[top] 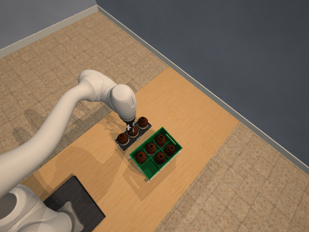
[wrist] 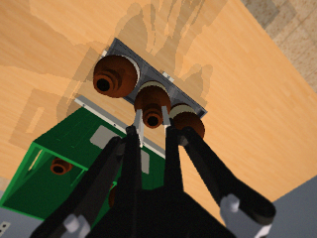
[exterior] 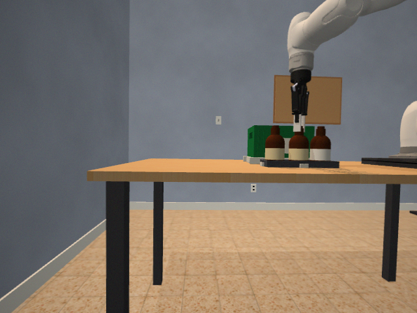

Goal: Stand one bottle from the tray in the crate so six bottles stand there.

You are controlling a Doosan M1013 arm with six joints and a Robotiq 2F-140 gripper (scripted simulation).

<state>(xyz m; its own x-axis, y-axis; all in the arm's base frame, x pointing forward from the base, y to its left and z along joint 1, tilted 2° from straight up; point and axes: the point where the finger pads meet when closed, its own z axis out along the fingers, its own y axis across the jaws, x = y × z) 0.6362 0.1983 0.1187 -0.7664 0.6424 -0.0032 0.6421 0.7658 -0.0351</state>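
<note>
The gripper [top: 129, 128] is nearly closed on the neck of the middle bottle [top: 133, 131], one of three standing on the tray [top: 145, 129]. At the tray's 4 o'clock on the counter [top: 174, 99], the crate [top: 174, 142] holds five bottles, its near corner cell [top: 149, 169] open.

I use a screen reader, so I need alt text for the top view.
The gripper is nearly closed on the neck of the middle bottle of three standing on a dark tray. Beside it a green crate holds five bottles, with one corner cell vacant, on a wooden table.
</note>
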